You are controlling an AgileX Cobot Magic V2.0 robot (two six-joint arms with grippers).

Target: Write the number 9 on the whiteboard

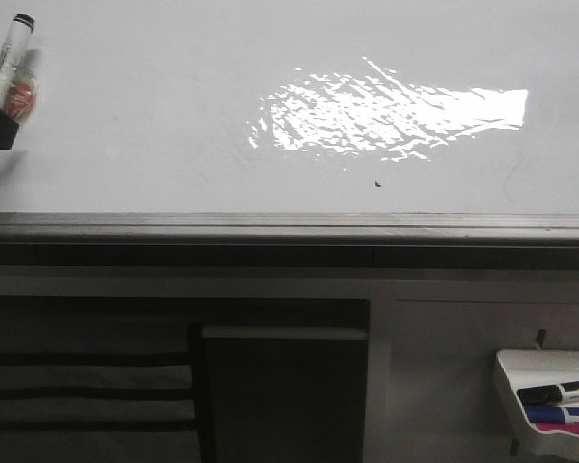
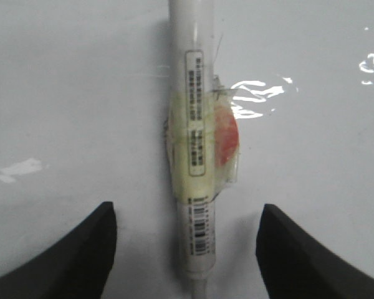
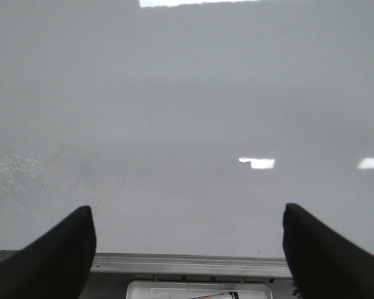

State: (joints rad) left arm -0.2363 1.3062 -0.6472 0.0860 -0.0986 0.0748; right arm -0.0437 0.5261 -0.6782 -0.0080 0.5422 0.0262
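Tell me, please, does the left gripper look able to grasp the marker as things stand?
Probably yes. In the left wrist view the marker lies on the whiteboard between the open fingers of the left gripper, with nothing blocking either side. Closing should catch its taped barrel.

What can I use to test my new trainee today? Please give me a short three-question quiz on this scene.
1. True or false: a number 9 is already drawn on the whiteboard.
2. The taped marker at the left end effector is: A) clamped tight; B) between wide-spread fingers, ungripped; C) in the tray.
3. Where do the spare markers sit?

Key
1. False: only a tiny speck shows.
2. B.
3. In the white tray below the board's edge, at the front view's lower right.
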